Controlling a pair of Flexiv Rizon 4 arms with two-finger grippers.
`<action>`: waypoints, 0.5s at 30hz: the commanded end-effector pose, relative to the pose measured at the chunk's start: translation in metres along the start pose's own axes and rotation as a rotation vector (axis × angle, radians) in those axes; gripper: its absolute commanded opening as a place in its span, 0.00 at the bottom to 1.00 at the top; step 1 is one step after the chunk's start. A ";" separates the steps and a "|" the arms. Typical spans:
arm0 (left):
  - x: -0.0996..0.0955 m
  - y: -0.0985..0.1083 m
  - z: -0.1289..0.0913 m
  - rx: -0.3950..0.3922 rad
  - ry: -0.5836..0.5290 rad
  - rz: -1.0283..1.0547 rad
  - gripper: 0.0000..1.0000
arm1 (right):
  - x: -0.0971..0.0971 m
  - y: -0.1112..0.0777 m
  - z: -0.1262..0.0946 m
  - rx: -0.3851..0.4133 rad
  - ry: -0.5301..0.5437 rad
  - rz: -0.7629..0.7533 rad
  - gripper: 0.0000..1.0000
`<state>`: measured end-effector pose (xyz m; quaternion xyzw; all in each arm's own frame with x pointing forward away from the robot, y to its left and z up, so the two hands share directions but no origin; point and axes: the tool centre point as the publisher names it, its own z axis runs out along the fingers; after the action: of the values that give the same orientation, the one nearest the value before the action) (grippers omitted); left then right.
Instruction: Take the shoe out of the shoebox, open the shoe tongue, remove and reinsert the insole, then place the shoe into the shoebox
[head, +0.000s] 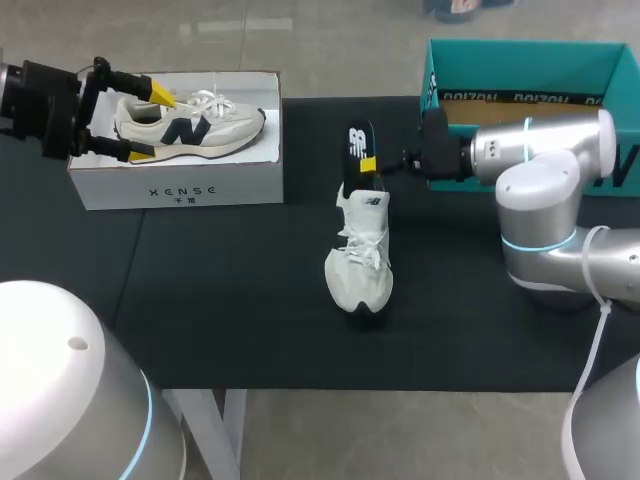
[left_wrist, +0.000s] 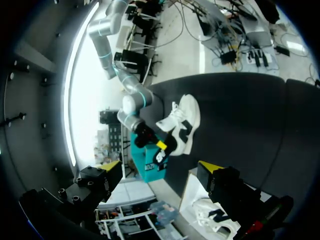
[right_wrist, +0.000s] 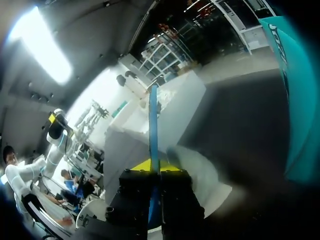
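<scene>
One insole (head: 357, 143) stood pinched in the right gripper (head: 369, 164) above the shoe (head: 361, 270); the left gripper (head: 150, 123) hung open at the box (head: 180, 187).

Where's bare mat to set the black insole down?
Bare black mat in front of the white cardboard shoebox, and between it and the white lace-up sneaker. Crowded behind the sneaker: right hand, black insole, teal box.
</scene>
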<state>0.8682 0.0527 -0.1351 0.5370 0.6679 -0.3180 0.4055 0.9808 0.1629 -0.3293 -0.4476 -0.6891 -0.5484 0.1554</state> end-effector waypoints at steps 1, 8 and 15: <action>0.000 0.000 0.000 0.000 0.004 0.000 1.00 | 0.001 -0.012 -0.001 -0.001 -0.014 0.019 0.00; 0.000 0.000 0.000 0.000 0.004 0.000 1.00 | 0.002 -0.039 0.000 0.027 -0.015 0.061 0.00; 0.000 0.000 0.000 0.000 0.004 0.000 1.00 | 0.007 -0.058 -0.004 0.029 -0.019 0.102 0.03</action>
<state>0.8682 0.0527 -0.1351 0.5370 0.6679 -0.3180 0.4055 0.9386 0.1634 -0.3591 -0.4818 -0.6767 -0.5243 0.1871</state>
